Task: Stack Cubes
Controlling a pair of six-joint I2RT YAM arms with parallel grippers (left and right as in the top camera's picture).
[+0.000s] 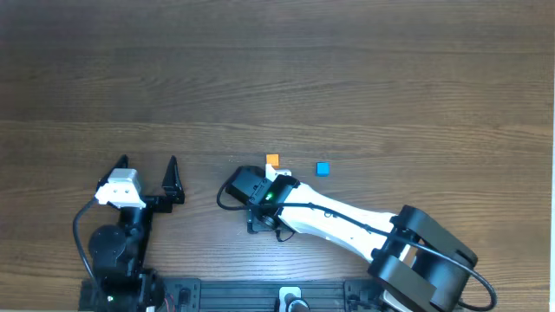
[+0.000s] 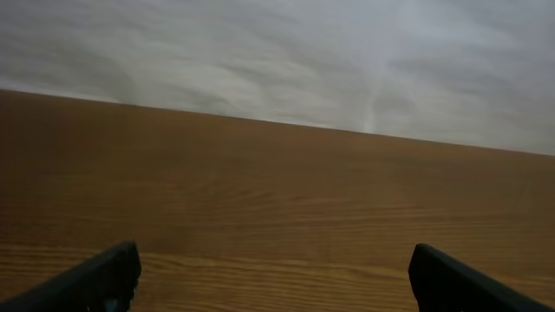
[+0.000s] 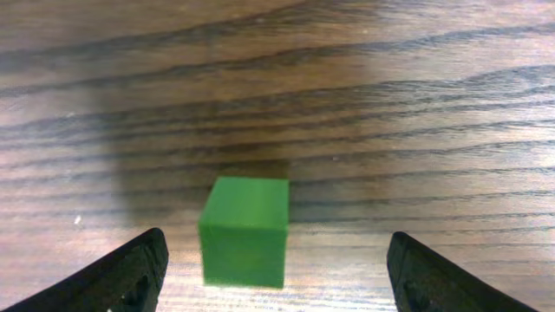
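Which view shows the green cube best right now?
The right wrist view: the green cube sits whole and close between its open fingers. In the top view the right gripper hides it; the left wrist view faces the table elsewhere.

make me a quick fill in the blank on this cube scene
1. The cube in front of the open right claw is ___.
2. In the top view, the neighbour left of the blue cube is ___.
3. The left claw is open and holds ___.
Missing words: green; orange; nothing.
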